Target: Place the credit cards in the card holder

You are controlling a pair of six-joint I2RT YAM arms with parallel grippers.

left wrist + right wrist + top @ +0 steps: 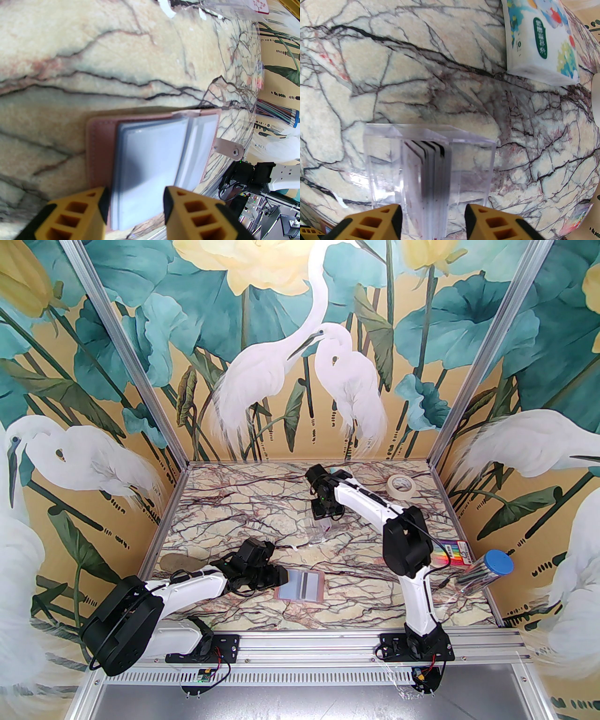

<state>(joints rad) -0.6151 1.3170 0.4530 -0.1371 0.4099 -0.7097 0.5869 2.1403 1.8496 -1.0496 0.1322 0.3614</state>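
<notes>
Your right pincer (433, 222) is the one nearer the credit cards. It hangs directly over the credit cards (431, 168), which stand on edge in the clear stand (382, 145) at mid-worktop (417, 82). Its jaws are parted and hold nothing. The stack sits between them, flat faces turned to the fingertips and thin edges running away from the wrist, so I judge a plain squeeze would meet the faces. The stack sits about midway between the fingertips, so no centring is needed. The card holder (100, 150) lies open and flat near the front edge, well apart from the stand. Your left pincer (134, 211) straddles its near end, half parted. It does not pinch the holder.
</notes>
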